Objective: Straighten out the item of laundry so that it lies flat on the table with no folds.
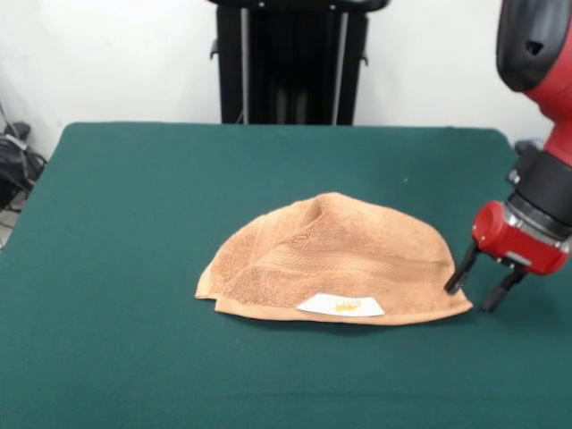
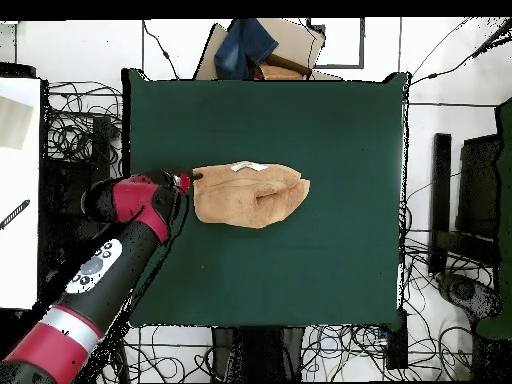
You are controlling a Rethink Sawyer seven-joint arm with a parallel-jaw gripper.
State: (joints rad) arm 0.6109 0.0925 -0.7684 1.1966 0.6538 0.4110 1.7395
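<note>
Hand [image 1: 483, 287] released, fingers spread, tips low beside towel's [image 1: 331, 259] end corner; nothing gripped. Front view: towel mid-desk [image 1: 134, 223], bunched into a dome, white label [image 1: 340, 306] on its near edge. Both views: red arm [image 2: 105, 260] crossing the desk's side edge, hand [image 2: 187, 181] at the towel's end.

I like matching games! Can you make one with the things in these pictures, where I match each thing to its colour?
Things:
1. towel
2. table
3. label
4. hand

Colours:
A. dark green
B. white with a yellow mark
C. orange-tan
D. red with black fingers

Right pairs: 1-C, 2-A, 3-B, 4-D.

The towel lies bunched up in the middle of the table, with its label on the edge nearest the front camera. The hand is open right beside one end of the towel.
</note>
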